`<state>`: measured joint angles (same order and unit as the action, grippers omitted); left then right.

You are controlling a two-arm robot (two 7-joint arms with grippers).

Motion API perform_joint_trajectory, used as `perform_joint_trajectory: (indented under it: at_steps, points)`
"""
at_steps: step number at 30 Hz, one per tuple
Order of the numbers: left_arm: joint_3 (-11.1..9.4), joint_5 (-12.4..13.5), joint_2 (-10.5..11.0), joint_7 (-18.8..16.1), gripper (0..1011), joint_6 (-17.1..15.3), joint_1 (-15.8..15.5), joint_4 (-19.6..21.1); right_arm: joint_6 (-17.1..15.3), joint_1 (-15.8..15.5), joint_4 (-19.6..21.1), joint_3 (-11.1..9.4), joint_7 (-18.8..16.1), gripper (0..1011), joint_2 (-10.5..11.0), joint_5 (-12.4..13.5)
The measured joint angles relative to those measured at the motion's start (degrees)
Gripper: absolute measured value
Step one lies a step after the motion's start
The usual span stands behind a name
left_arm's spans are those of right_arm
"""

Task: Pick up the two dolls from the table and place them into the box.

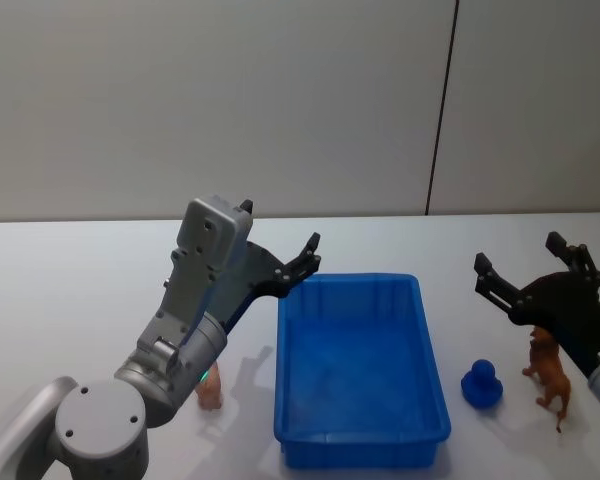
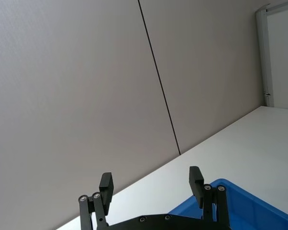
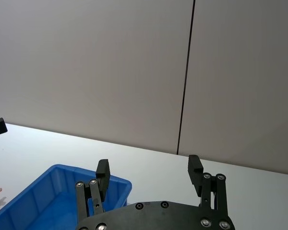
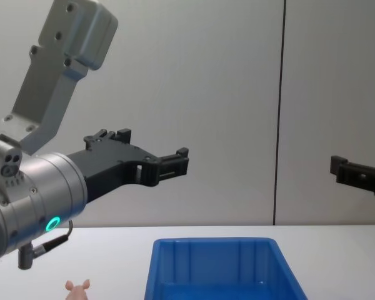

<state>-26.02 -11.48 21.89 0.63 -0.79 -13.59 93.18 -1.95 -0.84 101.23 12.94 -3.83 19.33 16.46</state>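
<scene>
Blue-bound but not yet grasping: holding left gripper and right gripper raised and spread open beside the box, readying each for its side's doll, pink doll near-left, brown-orange doll near-right.

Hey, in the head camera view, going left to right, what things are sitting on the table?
pink doll → blue box → small blue figure → brown-orange doll
</scene>
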Motion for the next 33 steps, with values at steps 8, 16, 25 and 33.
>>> perform_joint_trajectory:
  at_steps: [8, 16, 25, 33]
  points:
    - [0.0, 0.0, 0.0, 0.0, 1001, 0.0, 0.0, 0.0, 0.0, 0.0, 0.0, 0.0, 0.0, 1003, 0.0, 0.0]
    - [0.0, 0.0, 0.0, 0.0, 1001, 0.0, 0.0, 0.0, 0.0, 0.0, 0.0, 0.0, 0.0, 1003, 0.0, 0.0]
    - [0.0, 0.0, 0.0, 0.0, 1001, 0.0, 0.0, 0.0, -0.1, -0.2, 0.1, 0.0, 0.2, 1003, 0.1, -0.1]
    - [0.0, 0.0, 0.0, 0.0, 1001, 0.0, 0.0, 0.0, -2.4, -1.7, 1.4, -0.4, 3.5, 1003, 0.6, -1.0]
